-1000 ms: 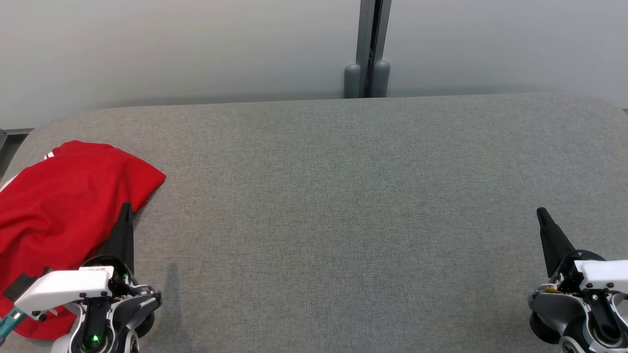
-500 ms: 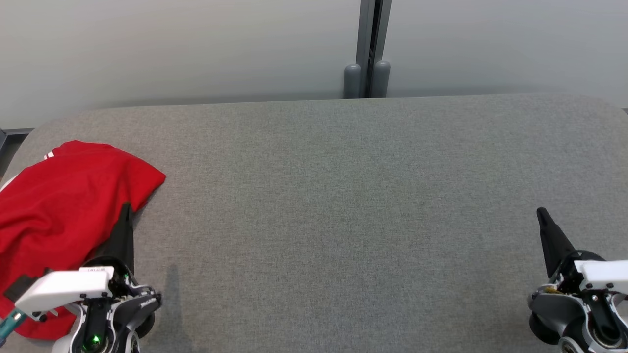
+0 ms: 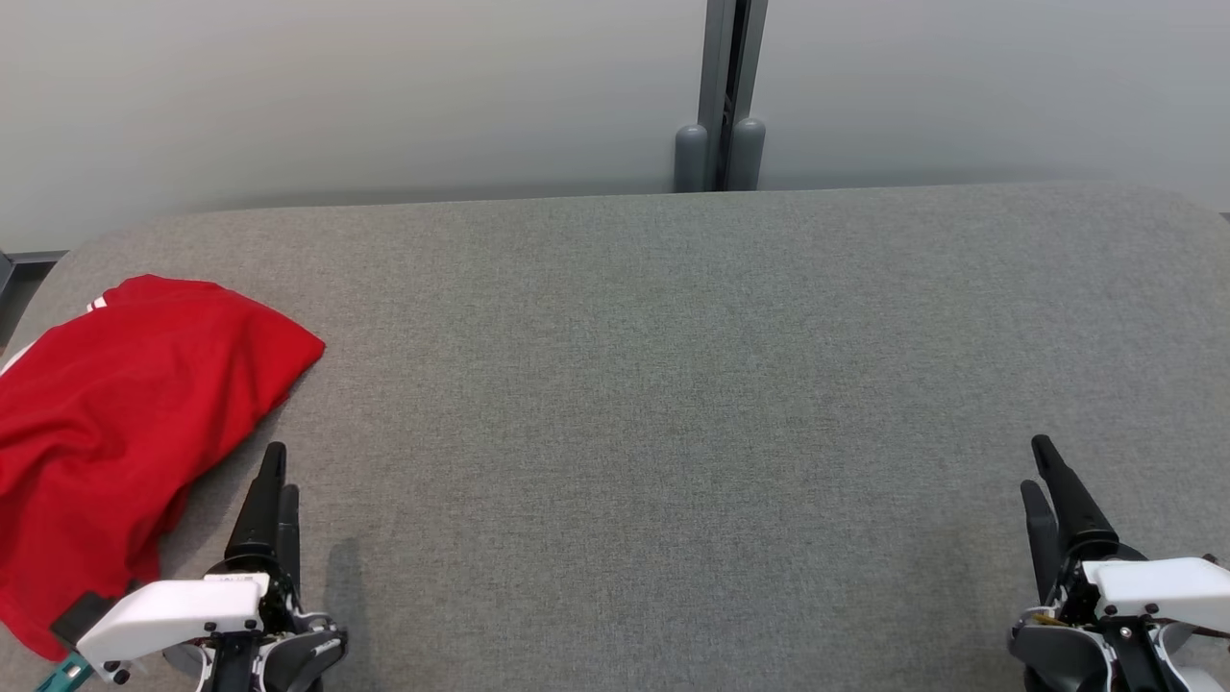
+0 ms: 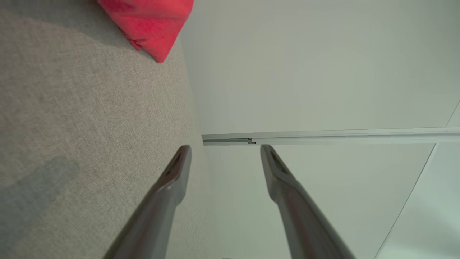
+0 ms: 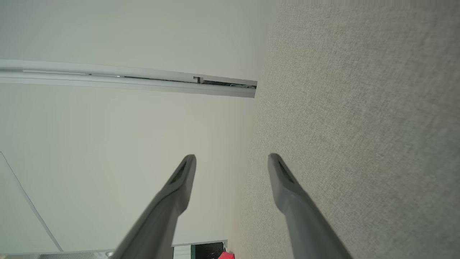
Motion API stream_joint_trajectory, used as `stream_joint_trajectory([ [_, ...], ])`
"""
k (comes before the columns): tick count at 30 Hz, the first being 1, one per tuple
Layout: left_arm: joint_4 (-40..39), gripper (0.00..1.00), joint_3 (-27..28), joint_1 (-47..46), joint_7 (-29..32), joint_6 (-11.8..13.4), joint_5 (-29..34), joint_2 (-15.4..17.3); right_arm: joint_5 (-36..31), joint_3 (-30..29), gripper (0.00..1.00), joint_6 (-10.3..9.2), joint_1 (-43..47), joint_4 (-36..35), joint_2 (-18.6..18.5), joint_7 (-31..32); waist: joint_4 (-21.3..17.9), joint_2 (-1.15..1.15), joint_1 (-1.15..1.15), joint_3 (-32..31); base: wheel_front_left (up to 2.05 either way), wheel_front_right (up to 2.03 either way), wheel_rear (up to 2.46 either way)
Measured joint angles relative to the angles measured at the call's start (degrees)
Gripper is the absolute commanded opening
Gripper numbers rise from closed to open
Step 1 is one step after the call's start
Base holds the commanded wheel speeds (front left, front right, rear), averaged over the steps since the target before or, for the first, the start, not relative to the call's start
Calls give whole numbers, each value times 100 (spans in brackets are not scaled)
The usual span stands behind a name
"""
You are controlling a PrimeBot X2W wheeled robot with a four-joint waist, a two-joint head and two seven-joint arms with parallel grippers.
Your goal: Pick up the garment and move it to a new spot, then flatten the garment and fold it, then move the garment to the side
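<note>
The red garment (image 3: 125, 413) lies crumpled at the left edge of the grey fabric-covered table (image 3: 673, 384). My left gripper (image 3: 282, 471) stands just right of the garment's near part, apart from it, open and empty. In the left wrist view its two fingers are spread (image 4: 225, 149), and a corner of the garment (image 4: 151, 21) lies ahead on the cloth. At the table's near right my right gripper (image 3: 1035, 464) is open over bare fabric, with nothing between its fingers (image 5: 232, 157). A speck of the red garment (image 5: 226, 255) shows far off in the right wrist view.
A pale wall runs behind the table, with a grey vertical post (image 3: 721, 96) at its middle. The table's rounded left corner lies just beyond the garment. Bare grey fabric stretches between the two grippers.
Both grippers have gone from shut to open and drawn back toward the near edge. The left fingertip, earlier at the garment's edge, now stands off it. The garment has not moved.
</note>
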Motion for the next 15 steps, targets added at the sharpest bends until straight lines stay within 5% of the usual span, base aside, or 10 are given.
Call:
stream_joint_trajectory([
  [15,-35,100,-327,105,-370,-1,1657,21,-2708,-476,100,0,218,-481,308,-14,21,-8,0,-5,0,0,0],
])
